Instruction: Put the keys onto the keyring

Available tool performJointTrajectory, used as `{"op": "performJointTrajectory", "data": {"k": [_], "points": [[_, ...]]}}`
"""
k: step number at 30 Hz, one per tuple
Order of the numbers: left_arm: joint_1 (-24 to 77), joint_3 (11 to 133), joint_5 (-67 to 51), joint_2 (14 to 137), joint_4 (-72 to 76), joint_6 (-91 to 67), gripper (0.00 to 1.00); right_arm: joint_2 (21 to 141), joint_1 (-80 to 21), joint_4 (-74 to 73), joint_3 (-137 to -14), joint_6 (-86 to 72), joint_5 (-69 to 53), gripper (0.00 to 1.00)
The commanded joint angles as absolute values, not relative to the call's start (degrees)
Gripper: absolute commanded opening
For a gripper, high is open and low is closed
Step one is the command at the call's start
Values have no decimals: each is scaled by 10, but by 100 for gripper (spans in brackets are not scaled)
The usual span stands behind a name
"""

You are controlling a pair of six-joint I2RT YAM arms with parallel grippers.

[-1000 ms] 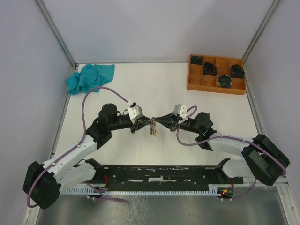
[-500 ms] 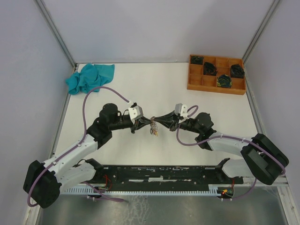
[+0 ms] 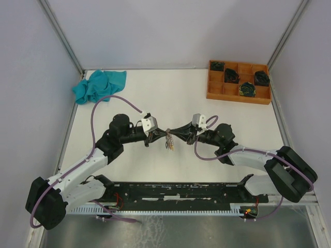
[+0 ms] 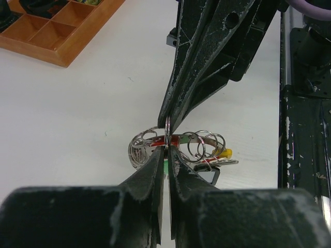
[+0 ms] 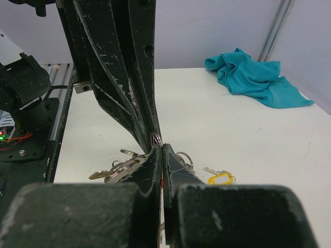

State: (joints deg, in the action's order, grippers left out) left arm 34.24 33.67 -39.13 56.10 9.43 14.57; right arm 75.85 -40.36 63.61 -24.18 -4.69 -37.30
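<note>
My left gripper (image 3: 164, 135) and right gripper (image 3: 172, 135) meet tip to tip over the middle of the table, both shut. A bundle hangs between them. It is the silvery ribbed keyring (image 4: 201, 146), with a yellow tag (image 4: 225, 153) and a dark tag (image 4: 209, 176), and small keys (image 3: 168, 143). In the left wrist view my left gripper (image 4: 166, 155) has a green tag (image 4: 166, 166) showing between its jaws. A red tag (image 4: 156, 140) lies just past them. In the right wrist view my right gripper (image 5: 162, 151) shows a red sliver in its jaws. Metal keys (image 5: 111, 172) and the yellow tag (image 5: 221, 178) hang beside it.
An orange compartment tray (image 3: 215, 91) with black coils stands at the back right and also shows in the left wrist view (image 4: 62, 47). A teal cloth (image 3: 99, 85) lies at the back left and shows in the right wrist view (image 5: 256, 77). Metal frame posts stand at the corners.
The two grippers and the bundle between them have shifted only very slightly. The left one has gone from slightly open to shut, and the right one stays shut.
</note>
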Motion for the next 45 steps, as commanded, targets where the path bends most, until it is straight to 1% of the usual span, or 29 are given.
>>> {"op": "performJointTrajectory", "data": {"k": [1,2,3,10,17,20,24,27,31,35,42,45], "points": [[345,352,-397,553,127,141,8,761,-402,703,-268,-68,-381,1],[346,352,-398,553,126,139,4,762,-402,709,-267,-72,-377,1],[347,352,-398,554,123,140,3,764,-402,717,-264,-76,-368,0],[386,357,-357,554,76,160,3,766,-402,741,-256,-93,-328,1],[412,368,-275,554,64,149,4,775,-403,759,-254,-113,-314,1],[438,378,-241,564,65,151,4,787,-405,778,-254,-128,-309,1],[470,388,-196,576,81,141,7,803,-409,802,-252,-144,-297,1],[475,381,-178,571,109,121,12,814,-411,823,-248,-154,-294,1],[475,365,-129,540,122,104,20,810,-410,826,-237,-147,-283,1],[474,345,-94,498,114,107,25,800,-409,816,-231,-138,-289,1],[463,326,-76,435,78,133,29,794,-405,808,-232,-132,-309,1],[439,328,-121,432,76,137,29,795,-405,807,-235,-133,-316,0]]}}
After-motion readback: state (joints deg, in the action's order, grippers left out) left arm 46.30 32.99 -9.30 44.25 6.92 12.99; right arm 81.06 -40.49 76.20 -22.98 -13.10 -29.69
